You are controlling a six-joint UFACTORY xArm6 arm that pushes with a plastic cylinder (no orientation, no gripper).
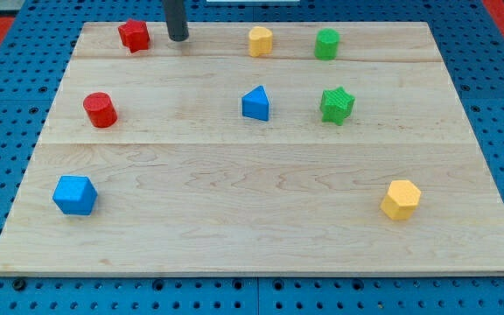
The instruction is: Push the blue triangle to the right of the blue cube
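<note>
My tip [178,38] sits near the view's top edge of the wooden board [261,236], a little way off the red block [134,35] on its right side, touching nothing. No jaws here, just a bare rod, so nothing to open or close.

The blue triangle [255,103] is below and to the right of my tip, well apart from it, mid-board. The blue cube [75,195] is far below and left of my tip, near the board's lower left corner. The triangle is already right of the cube but well away and higher up, so the task looks not yet done.

Handling, my guess: small, light, rigid plastic block, slides easily on smooth wood (may spin if hit off-centre, given the sloped faces). No gripping; press a flat side low and centred, from its upper right, driving it down-left toward the cube.

The red cylinder [100,109] sits left of that path, probably clear.
</note>
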